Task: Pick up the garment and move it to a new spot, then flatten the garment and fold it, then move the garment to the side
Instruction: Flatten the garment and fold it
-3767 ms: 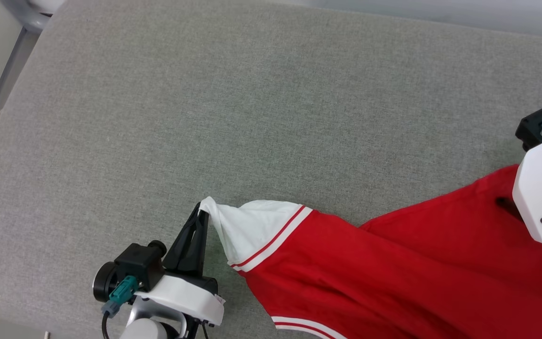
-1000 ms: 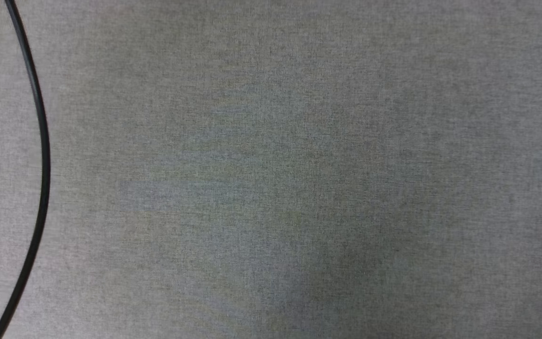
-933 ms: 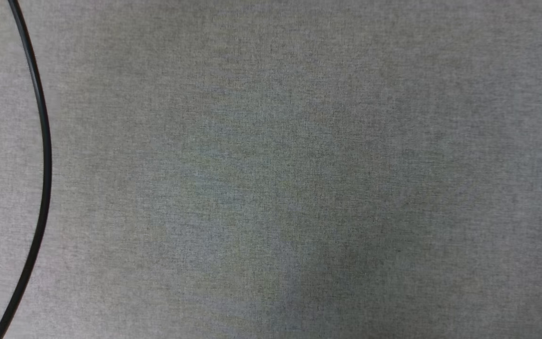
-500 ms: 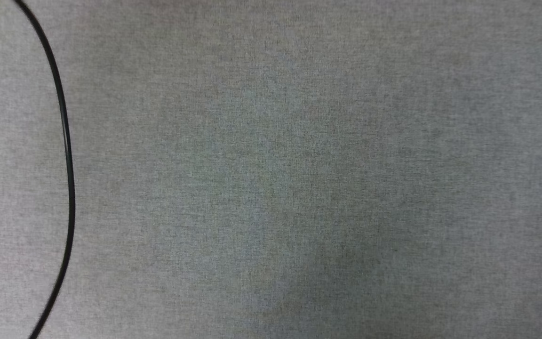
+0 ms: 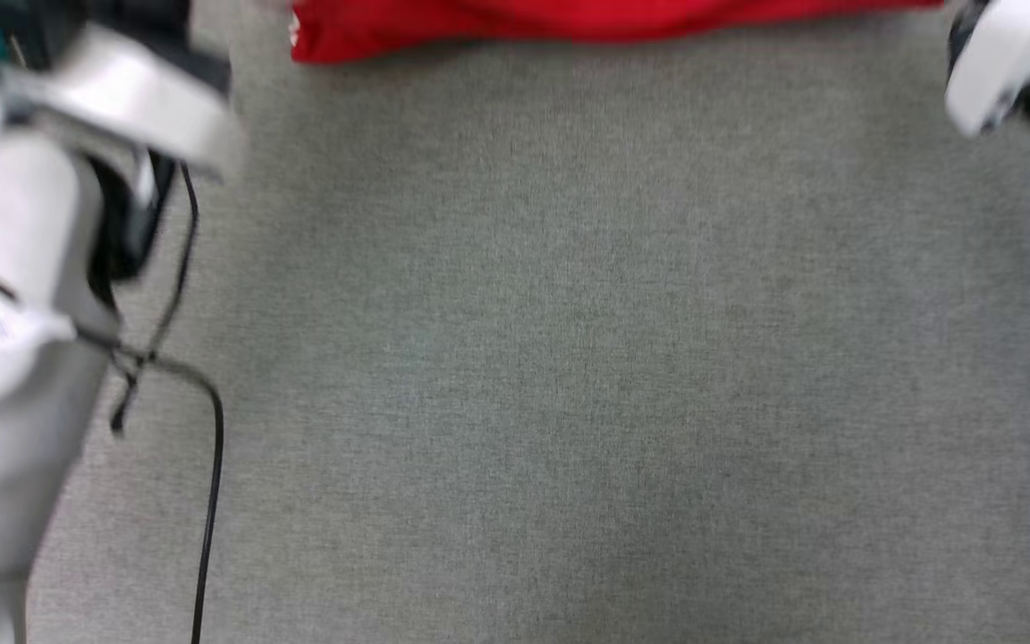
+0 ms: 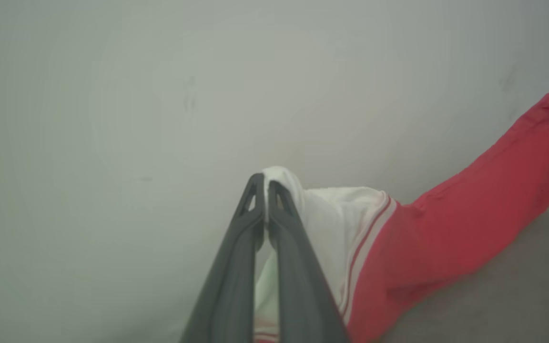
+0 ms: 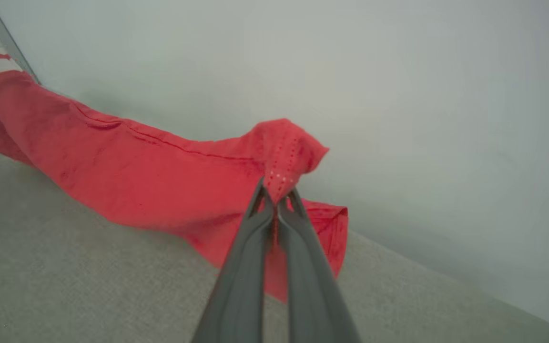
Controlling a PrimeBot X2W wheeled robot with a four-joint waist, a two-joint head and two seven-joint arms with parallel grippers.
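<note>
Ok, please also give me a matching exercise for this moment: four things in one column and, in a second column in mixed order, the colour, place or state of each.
Things:
1. left pincer
2. right pincer
3. garment
4. cable

Descriptions:
a. thin and black, at the left of the head view
b. shut on a red corner
c. red, along the top edge of the head view
d. shut on the white sleeve

Pairs: 1-d, 2-b, 3-c, 4-a

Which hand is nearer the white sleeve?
Left. The left hand pinches the sleeve; the right hand pinches a red corner, well away from it.
</note>
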